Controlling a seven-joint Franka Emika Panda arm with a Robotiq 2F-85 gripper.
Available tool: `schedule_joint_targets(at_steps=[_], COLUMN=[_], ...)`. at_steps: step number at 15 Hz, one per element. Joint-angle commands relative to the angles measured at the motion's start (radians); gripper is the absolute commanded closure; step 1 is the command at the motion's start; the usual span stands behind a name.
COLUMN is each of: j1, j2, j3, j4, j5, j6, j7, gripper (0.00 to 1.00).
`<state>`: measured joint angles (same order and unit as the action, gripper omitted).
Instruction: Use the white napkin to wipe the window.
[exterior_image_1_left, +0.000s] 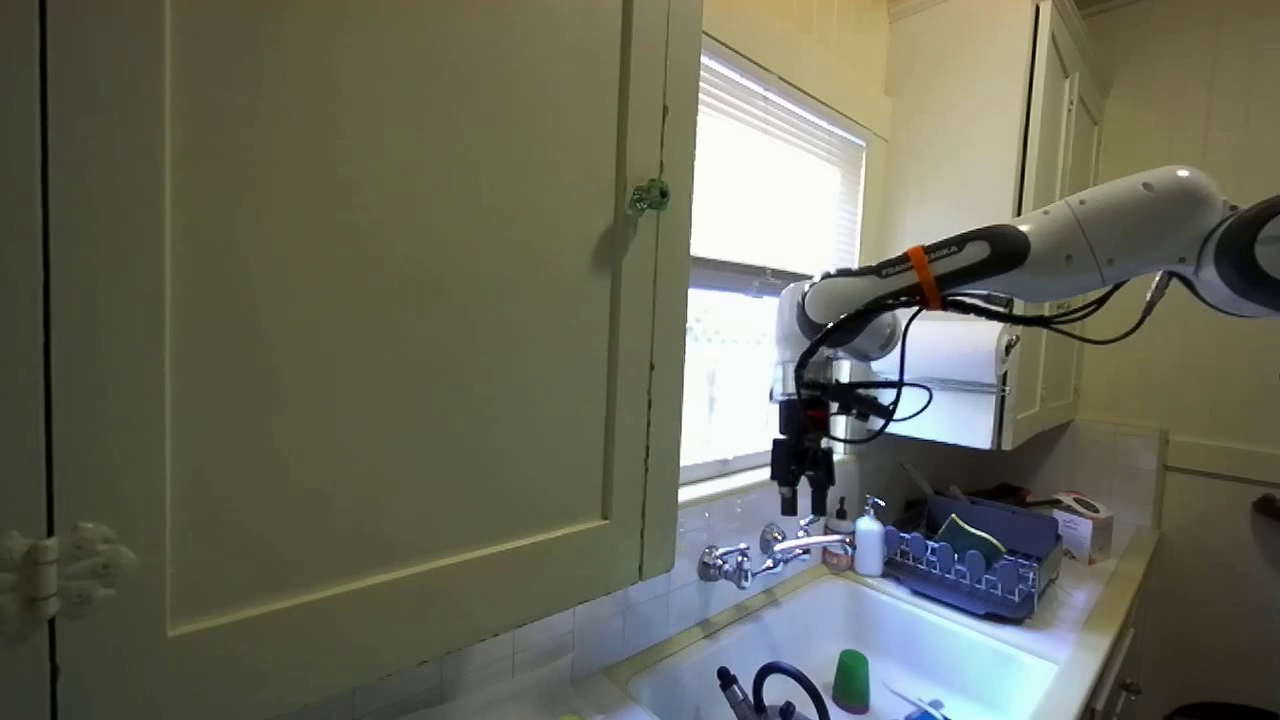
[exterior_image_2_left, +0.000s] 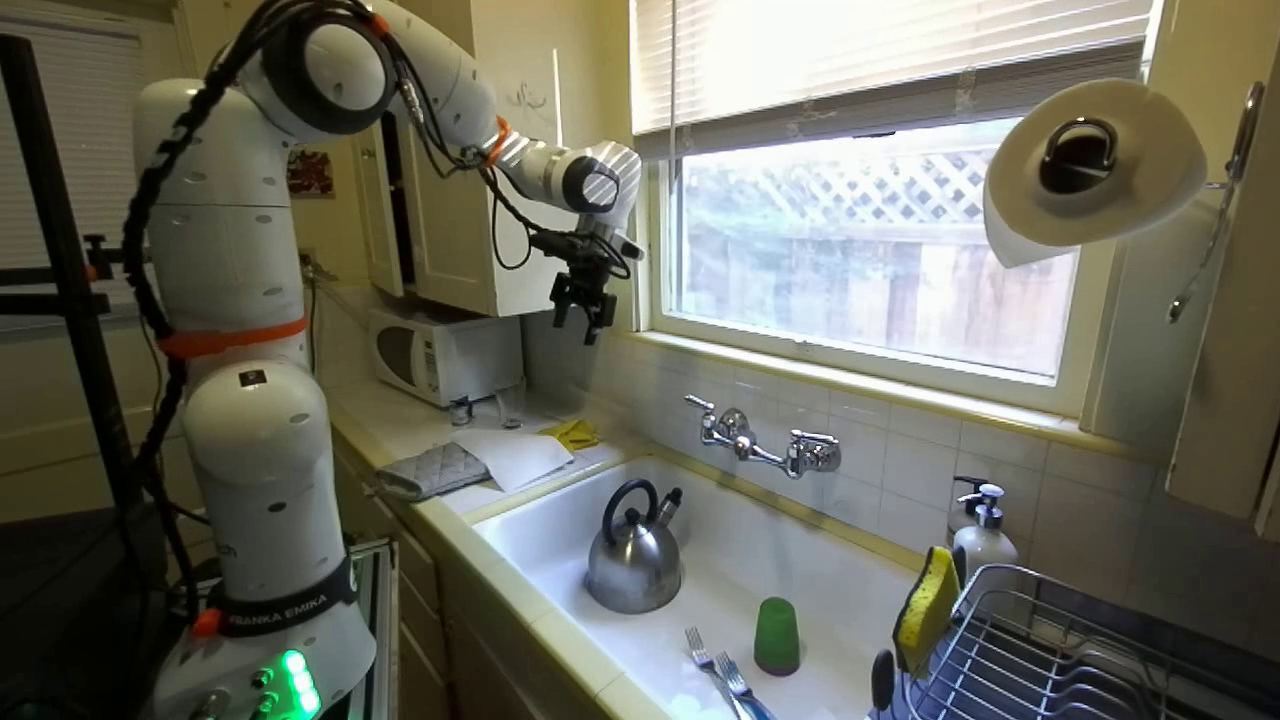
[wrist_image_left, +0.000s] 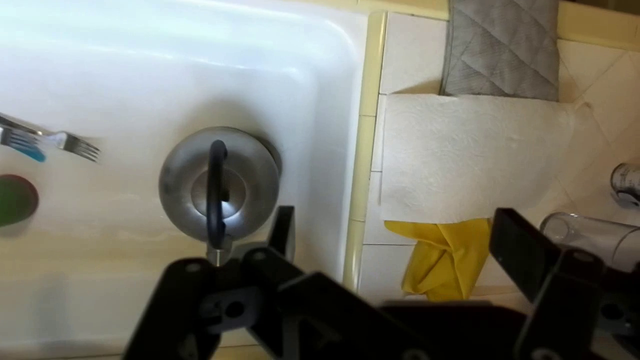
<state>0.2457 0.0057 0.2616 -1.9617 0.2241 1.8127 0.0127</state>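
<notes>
On the tabletop (wrist_image_left: 412, 55), the napkin (wrist_image_left: 475, 160) touches the cloth (wrist_image_left: 447, 260), so the tool (wrist_image_left: 400, 230) — wide, empty — could pinch both by closing where their edges meet.

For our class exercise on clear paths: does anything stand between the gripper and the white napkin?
Nothing visible does. The gripper hangs open in the air, and the wrist view shows the white napkin lying on the counter, its middle uncovered. The kettle stands aside, in the sink.
</notes>
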Motion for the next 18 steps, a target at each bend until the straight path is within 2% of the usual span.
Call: schedule_joint_targets(at_steps=[1, 3, 5, 6, 7, 8, 10, 14, 18], j1=[0.041, 0.061, 0.077, 0.078, 0.062, 0.071, 0.072, 0.07, 0.127], j2=[0.136, 0.186, 0.253, 0.276, 0.292, 0.25, 0.281, 0.288, 0.399], j3=[0.03, 0.033, 0.041, 0.054, 0.077, 0.05, 0.067, 0.069, 0.082], j4=[0.021, 0.009, 0.017, 0.028, 0.031, 0.006, 0.016, 0.031, 0.133], j5=[-0.03, -0.045, -0.014, 0.022, 0.087, 0.015, 0.051, 0.062, -0.009], j6=[0.186, 0.311, 0.38, 0.384, 0.399, 0.373, 0.393, 0.393, 0.401], j7=[0.058, 0.121, 0.115, 0.07, -0.04, 0.054, 0.002, -0.017, -0.013], gripper=[0.0, 0.0, 0.0, 0.0, 0.0, 0.0, 0.0, 0.0, 0.0])
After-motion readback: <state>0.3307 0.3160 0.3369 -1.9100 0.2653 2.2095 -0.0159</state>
